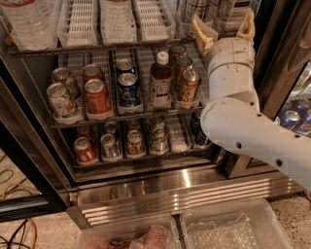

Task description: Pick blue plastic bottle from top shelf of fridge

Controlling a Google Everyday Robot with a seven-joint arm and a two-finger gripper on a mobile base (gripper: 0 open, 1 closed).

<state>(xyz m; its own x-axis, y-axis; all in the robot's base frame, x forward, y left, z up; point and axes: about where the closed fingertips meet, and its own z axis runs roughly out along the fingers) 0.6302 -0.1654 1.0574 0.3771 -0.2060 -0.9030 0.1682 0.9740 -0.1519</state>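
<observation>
Warm, dim indoor light, bright glare streaks on the stainless steel sill [184, 190] of the drinks fridge [272, 73], deep shadow at near left, tan two-finger gripper [223, 30] evenly lit at far right by the shaded top wire shelf [97, 49]

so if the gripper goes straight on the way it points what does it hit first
Probably the blue plastic bottle on the top shelf: the gripper points up at it, jaws open. Depth is unclear, so the gap is uncertain.
</observation>
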